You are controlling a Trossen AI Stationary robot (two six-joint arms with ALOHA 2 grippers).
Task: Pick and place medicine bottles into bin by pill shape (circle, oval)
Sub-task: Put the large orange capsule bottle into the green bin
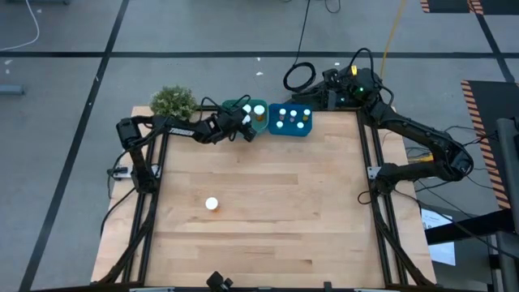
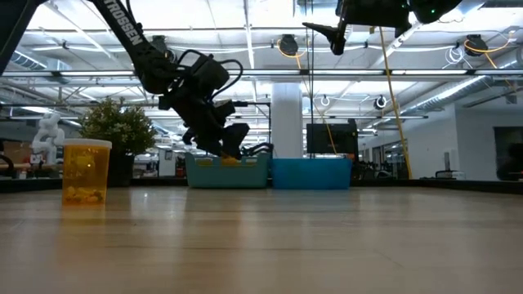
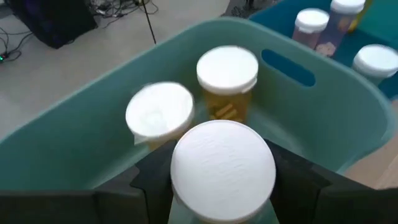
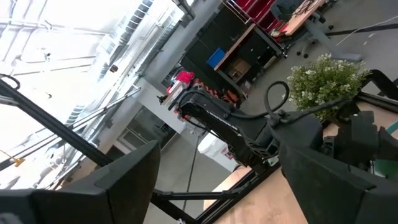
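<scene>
I have the left gripper (image 3: 221, 186) pinching a white-capped medicine bottle (image 3: 222, 163) over the teal bin (image 3: 81, 130); it looks light, rigid and slick, best held by its body below the cap; the right gripper (image 4: 217, 180) waits raised, spread.

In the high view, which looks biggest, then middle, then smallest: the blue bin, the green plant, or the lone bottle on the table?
1. Plant and blue bin: look about alike, so no ranking between them.
2. Lone bottle: clearly smallest.

Two dark jointed arms — white "TROSSEN" lettering, black cables, green light.
</scene>
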